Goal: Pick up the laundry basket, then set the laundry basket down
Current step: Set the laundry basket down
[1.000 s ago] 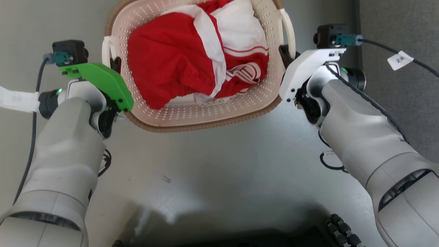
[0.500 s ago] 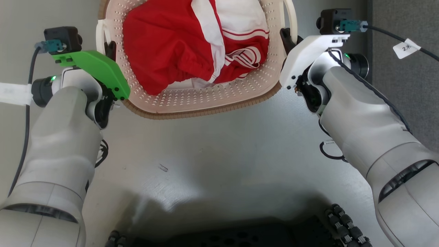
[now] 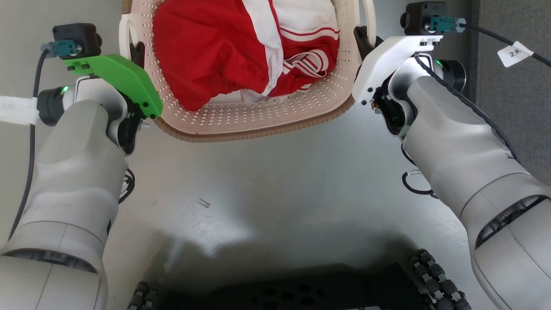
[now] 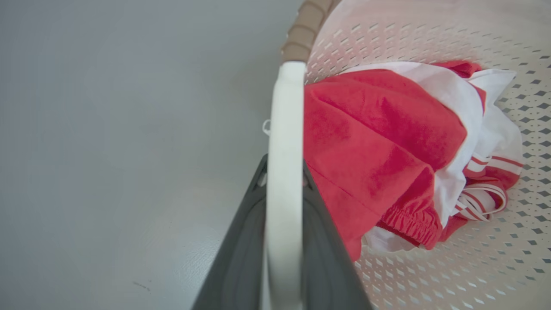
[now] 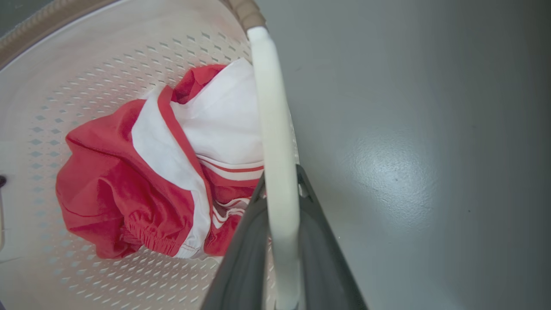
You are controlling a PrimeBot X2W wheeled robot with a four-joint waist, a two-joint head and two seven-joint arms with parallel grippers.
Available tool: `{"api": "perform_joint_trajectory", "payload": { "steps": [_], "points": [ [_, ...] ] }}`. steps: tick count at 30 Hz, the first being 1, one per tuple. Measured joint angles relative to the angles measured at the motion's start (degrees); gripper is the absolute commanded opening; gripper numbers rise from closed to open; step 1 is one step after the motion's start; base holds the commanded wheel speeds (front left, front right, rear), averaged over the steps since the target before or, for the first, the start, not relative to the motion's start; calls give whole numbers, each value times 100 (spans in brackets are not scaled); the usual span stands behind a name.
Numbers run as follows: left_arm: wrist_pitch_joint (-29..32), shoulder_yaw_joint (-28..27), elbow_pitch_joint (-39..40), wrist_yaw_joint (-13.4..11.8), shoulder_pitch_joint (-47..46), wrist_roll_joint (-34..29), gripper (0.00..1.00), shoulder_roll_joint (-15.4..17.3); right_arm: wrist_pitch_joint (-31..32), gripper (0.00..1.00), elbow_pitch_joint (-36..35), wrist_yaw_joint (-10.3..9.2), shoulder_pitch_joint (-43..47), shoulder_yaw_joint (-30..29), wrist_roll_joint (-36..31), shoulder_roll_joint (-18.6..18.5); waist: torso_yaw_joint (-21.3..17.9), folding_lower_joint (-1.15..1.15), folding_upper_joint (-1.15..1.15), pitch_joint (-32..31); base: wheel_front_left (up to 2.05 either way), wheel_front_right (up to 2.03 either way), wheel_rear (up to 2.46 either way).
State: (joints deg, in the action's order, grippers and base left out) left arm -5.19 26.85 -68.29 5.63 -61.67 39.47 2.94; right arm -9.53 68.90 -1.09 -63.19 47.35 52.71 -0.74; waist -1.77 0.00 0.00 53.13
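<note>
Head view: a cream-white perforated laundry basket with a brown woven-look rim is at 12 o'clock, its far half cut off by the top edge. It is above a grey floor, and it is not clear whether the two touch. A crumpled red and white garment lies inside it. At 10 o'clock the left gripper, under a green mount, is at the basket's left loop handle. At 2 o'clock the right gripper, under a white mount, is at the right loop handle. The pale forearms run down to 7 and 5 o'clock, and the robot's dark base is at 6 o'clock. Left wrist view: the white left loop handle rises as a band from 6 o'clock towards 12 o'clock. The two dark fingers are pressed against its two sides, closed on it with no gap. The basket's wall and the garment are at 3 o'clock, and bare floor is at 9 o'clock. Right wrist view: the right loop handle rises from 6 o'clock towards 12 o'clock, and this arm's fingers are clamped on it in the same way. The garment lies in the basket at 9 o'clock, and floor is at 3 o'clock.
</note>
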Motion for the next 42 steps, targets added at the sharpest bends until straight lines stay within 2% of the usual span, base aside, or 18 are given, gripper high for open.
{"api": "perform_joint_trajectory", "payload": {
  "steps": [34, 35, 36, 37, 40, 41, 42],
  "points": [
    [-25, 47, -205, 126, -123, 1, 0, -71, 126, 0, 86, 60, -91, -5, 81, -33, 66, -1, 0, 157, 0, 0, 0],
    [-25, 47, -211, 126, -124, 1, 9, -78, 126, 0, 87, 74, -91, -3, 82, -35, 69, -1, 0, 153, 0, 0, 0],
    [-25, 48, -216, 127, -125, 1, 23, -83, 135, 0, 87, 94, -91, 0, 82, -43, 72, 0, 0, 148, 0, 0, 0],
    [-25, 48, -223, 137, -125, 2, 29, -89, 138, 0, 86, 110, -91, 1, 85, -57, 75, 0, 0, 142, 0, 0, 0],
    [-41, 48, -258, 140, -126, 4, 60, -86, 180, 0, 80, 175, -88, 23, 121, -100, 84, 0, 0, 124, 0, 0, 0],
    [-41, 48, -266, 140, -126, 7, 85, -86, 203, 21, 78, 180, -88, 25, 134, -112, 88, 0, 0, 118, 0, 0, 0],
    [-41, 48, -272, 140, -127, 11, 100, -85, 204, 48, 66, 226, -87, 26, 144, -126, 91, 0, 0, 112, 0, 0, 0]
  ]
}}
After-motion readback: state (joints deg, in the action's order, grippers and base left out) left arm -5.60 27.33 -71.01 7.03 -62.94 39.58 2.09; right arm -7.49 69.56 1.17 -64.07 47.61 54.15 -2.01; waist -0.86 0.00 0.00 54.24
